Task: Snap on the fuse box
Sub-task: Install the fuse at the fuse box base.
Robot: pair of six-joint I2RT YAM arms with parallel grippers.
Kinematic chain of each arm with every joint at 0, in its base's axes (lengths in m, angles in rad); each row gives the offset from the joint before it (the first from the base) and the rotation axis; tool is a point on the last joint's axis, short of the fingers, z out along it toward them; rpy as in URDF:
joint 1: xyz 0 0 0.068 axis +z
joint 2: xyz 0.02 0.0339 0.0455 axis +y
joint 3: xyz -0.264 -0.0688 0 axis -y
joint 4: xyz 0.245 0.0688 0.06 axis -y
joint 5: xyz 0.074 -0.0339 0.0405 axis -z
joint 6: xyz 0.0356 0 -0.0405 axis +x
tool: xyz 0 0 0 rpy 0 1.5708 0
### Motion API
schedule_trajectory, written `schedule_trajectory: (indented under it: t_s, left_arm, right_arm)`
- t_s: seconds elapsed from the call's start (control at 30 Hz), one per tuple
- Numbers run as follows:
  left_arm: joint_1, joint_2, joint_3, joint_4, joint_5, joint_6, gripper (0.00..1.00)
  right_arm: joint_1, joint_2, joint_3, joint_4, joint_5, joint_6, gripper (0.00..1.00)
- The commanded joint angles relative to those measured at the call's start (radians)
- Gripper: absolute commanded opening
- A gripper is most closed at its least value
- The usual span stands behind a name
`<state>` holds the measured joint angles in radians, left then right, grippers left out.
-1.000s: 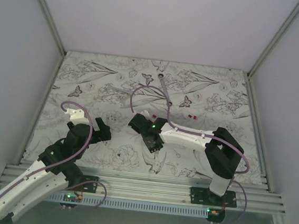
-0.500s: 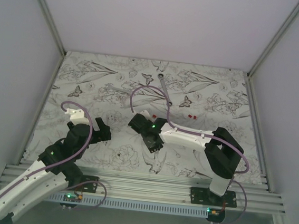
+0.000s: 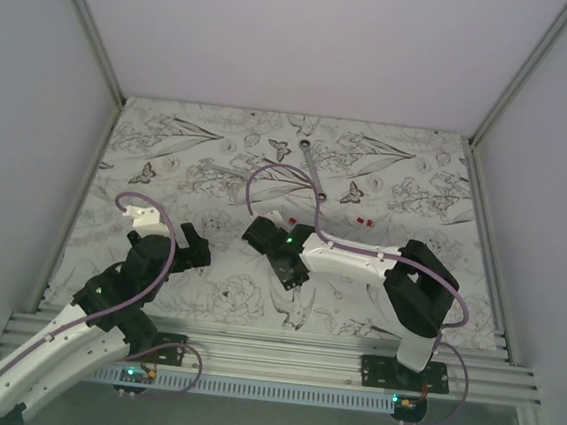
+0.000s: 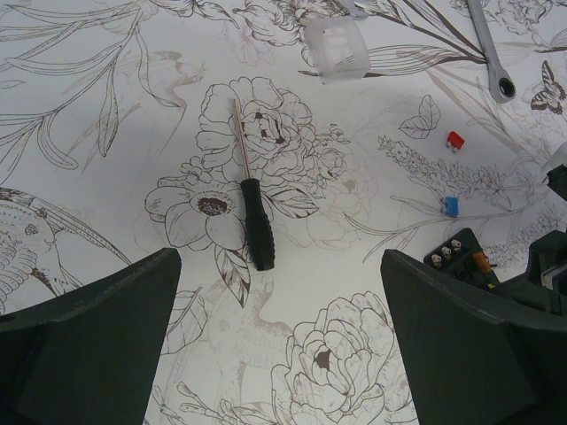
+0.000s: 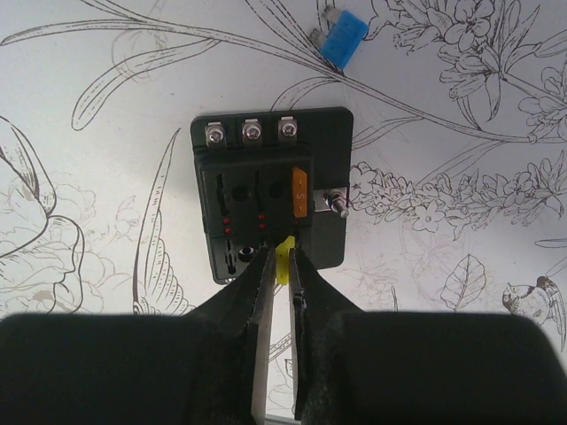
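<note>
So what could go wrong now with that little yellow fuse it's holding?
The right tool pinches the yellow fuse at the edge of the fuse box, so it might tilt or slip out when pushed. The fuse box lies loose on the table; a push could slide it. The clear cover lies far off, not yet snapped on.
</note>
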<state>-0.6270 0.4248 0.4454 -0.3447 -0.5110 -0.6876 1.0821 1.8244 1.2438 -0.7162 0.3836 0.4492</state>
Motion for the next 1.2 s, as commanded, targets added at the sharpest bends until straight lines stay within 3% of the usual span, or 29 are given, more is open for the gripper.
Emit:
schedule_trajectory:
  t_s: [0.0, 0.4, 1.17]
  left_arm:
    - [0.005, -0.002, -0.014, -0.018, -0.017, -0.002, 1.00]
    - [0.006, -0.001, -0.013, -0.017, -0.014, 0.000, 1.00]
    - [0.006, -0.003, -0.014, -0.017, -0.017, 0.002, 1.00]
  right_arm:
    - [-0.005, -0.003, 0.005, 0.012, 0.010, 0.000, 0.14]
    - [-0.037, -0.043, -0.054, 0.064, -0.064, -0.014, 0.01]
    - [-0.262, -0.251, -0.348, 0.341, -0.441, -0.061, 0.00]
